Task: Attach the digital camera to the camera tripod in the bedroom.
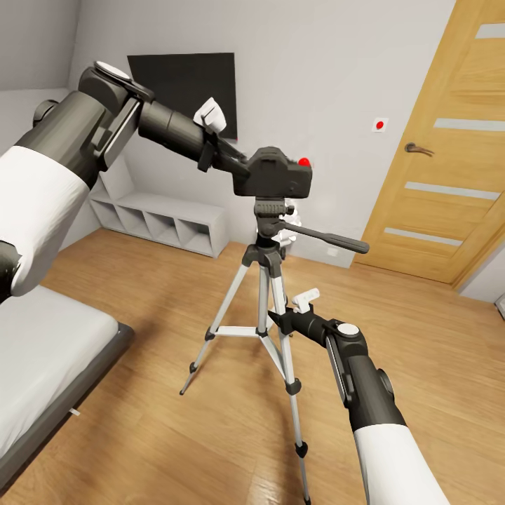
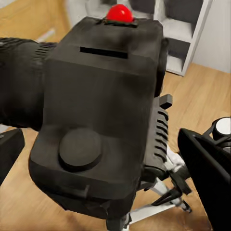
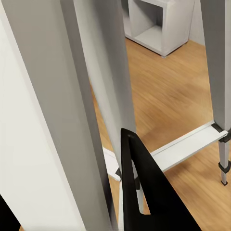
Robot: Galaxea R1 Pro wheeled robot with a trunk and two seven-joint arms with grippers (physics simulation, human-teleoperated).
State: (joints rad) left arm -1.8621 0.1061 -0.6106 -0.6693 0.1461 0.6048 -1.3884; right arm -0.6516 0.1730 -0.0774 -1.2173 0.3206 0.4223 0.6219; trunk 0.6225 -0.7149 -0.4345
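- Left gripper (image 1: pixel 242 165) reaches in from the upper left of the head view and meets the back of the digital camera (image 1: pixel 275 175); its fingers are open on either side of the camera body, not clamped on it.
- Seen from the left wrist, the digital camera (image 2: pixel 103 110) is close up, with its red button (image 2: pixel 119 12) on top and a dark fingertip (image 2: pixel 209 173) on either side of it.
- The camera sits directly on top of the camera tripod's (image 1: pixel 263 308) black pan head (image 1: pixel 270 214), apparently touching it and upright.
- A long black handle (image 1: pixel 330 240) sticks out from the head toward the wooden door (image 1: pixel 449 147).
- Right gripper (image 1: pixel 280 324) is low at the tripod's silver legs, near the brace; its state cannot be told.
- From the right wrist, a silver leg (image 3: pixel 62 115) is very close, with one black fingertip (image 3: pixel 144 192) beside it.
- The tripod stands on the light wood floor (image 1: pixel 175 435) of the bedroom, between the bed's (image 1: pixel 42 372) corner and the door, with a white shelf unit (image 1: pixel 165 224) at the far wall.
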